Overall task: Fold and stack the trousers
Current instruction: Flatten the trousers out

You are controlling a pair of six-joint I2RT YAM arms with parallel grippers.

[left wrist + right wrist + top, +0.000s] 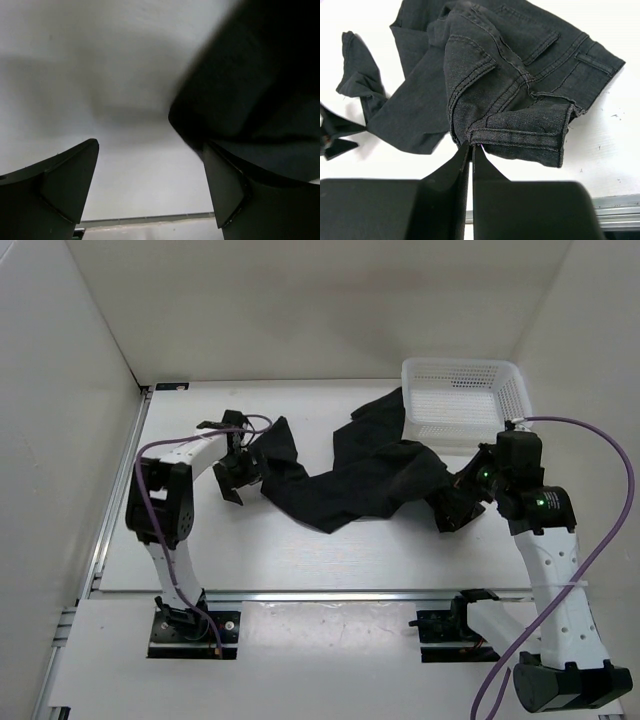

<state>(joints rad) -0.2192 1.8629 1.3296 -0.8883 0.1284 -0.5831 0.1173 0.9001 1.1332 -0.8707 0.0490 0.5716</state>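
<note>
Left wrist view: trousers (260,75) blurred, cut off.

In the left wrist view the trousers (260,90) are a dark blur; the frame edge cuts off part of them.

Robotics laboratory test cell. Evidence: plain white panels (320,300) closing in the space to the left of the left gripper (238,478), to the right of the right gripper (455,508) and beyond both; white table (400,560) beneath them; aluminium rail (330,594) behind them, alongside the bolted bases of two white arms (555,570) trailing purple cables (575,421). Contents: white mesh basket (465,390) just beyond the right gripper, black trousers (370,480) between the two grippers.
</note>
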